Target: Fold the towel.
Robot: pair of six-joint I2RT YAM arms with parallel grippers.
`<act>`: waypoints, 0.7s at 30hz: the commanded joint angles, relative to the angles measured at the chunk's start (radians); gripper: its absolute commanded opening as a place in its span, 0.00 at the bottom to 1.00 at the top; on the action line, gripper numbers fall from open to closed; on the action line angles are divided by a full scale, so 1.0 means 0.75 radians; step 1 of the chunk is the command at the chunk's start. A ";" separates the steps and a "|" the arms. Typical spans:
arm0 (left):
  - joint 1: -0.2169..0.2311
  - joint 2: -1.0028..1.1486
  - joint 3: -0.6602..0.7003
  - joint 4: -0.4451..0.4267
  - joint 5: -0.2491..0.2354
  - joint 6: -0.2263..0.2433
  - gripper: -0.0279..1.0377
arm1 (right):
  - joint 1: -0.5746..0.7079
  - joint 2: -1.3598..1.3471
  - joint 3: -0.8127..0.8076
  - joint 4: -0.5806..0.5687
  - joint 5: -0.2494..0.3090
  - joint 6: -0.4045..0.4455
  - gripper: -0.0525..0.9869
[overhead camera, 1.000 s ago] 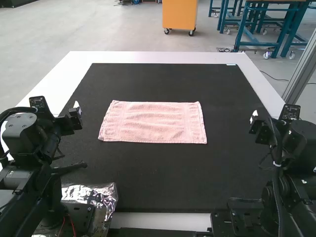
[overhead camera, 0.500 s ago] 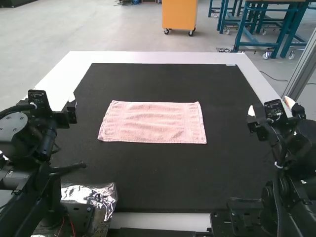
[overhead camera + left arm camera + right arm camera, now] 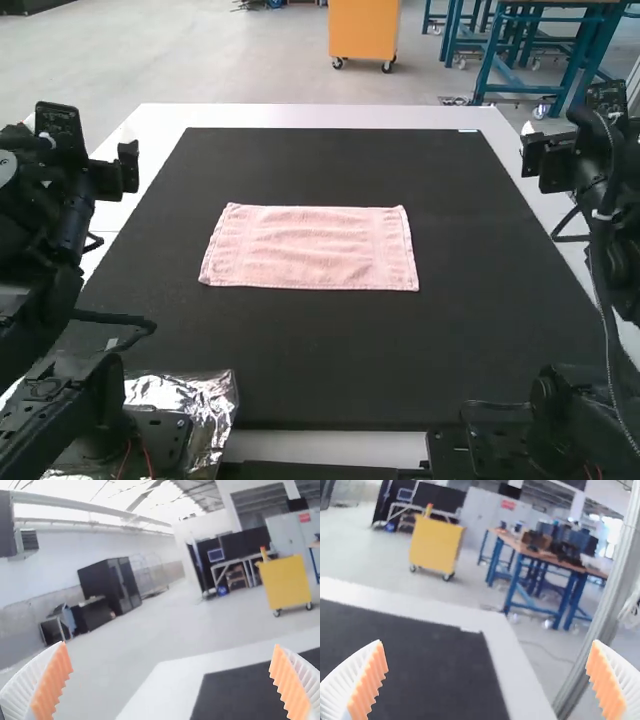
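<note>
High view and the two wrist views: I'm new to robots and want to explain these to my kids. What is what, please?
You are looking at two robot arms, a left arm and a right arm, at a white table. The high view comes from a fixed camera above and behind them. Each wrist view comes from a camera on one arm, looking out past its own "hand": the left gripper and the right gripper. On the table is a dark mat, and on that a pink towel lies flat. Both grippers are open and hold nothing.
</note>
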 commanded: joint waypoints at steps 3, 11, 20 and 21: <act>-0.004 0.579 0.350 -0.237 0.010 -0.154 0.91 | -0.003 0.578 0.297 -0.258 -0.121 0.302 0.93; -0.010 1.234 0.671 -0.621 0.194 -0.223 0.91 | 0.103 1.171 0.477 -0.451 -0.240 0.324 0.93; -0.008 1.526 0.769 -0.568 0.331 -0.268 0.92 | 0.191 1.345 0.572 -0.320 -0.352 0.416 0.93; -0.004 1.567 0.783 -0.568 0.333 -0.299 0.92 | 0.207 1.369 0.590 -0.308 -0.348 0.416 0.93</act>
